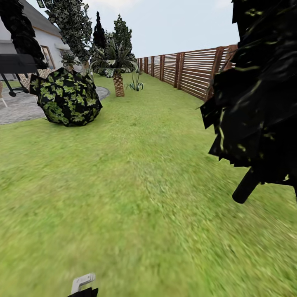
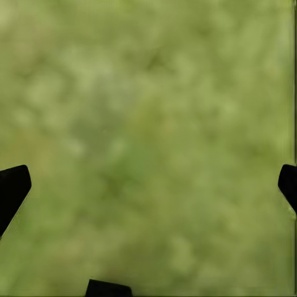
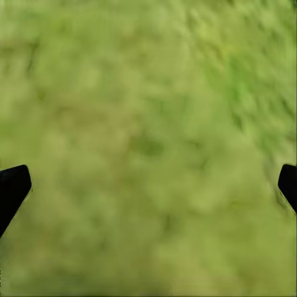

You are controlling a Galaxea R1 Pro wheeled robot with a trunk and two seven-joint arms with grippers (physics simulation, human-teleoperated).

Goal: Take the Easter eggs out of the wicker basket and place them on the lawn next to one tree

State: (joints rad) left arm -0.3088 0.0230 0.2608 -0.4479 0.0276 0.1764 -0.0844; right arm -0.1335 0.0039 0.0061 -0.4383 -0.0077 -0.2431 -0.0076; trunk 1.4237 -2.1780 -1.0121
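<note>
The lawn [image 1: 136, 185] spans the head view from near to far. A tree [image 1: 260, 95] with blackish canopy stands at near right, its trunk tilted in this view. A round leafy bush [image 1: 66, 97] sits at far left beside the grey gravel patio [image 1: 20, 108]. A palm [image 1: 118, 78] stands farther off, and a slatted wooden fence [image 1: 185, 68] lines the right side.

Left pincer [image 2: 148, 185]: jaws wide apart, nothing between them, blurred grass below. Right pincer [image 3: 148, 185]: jaws wide apart, nothing held, above grass.
</note>
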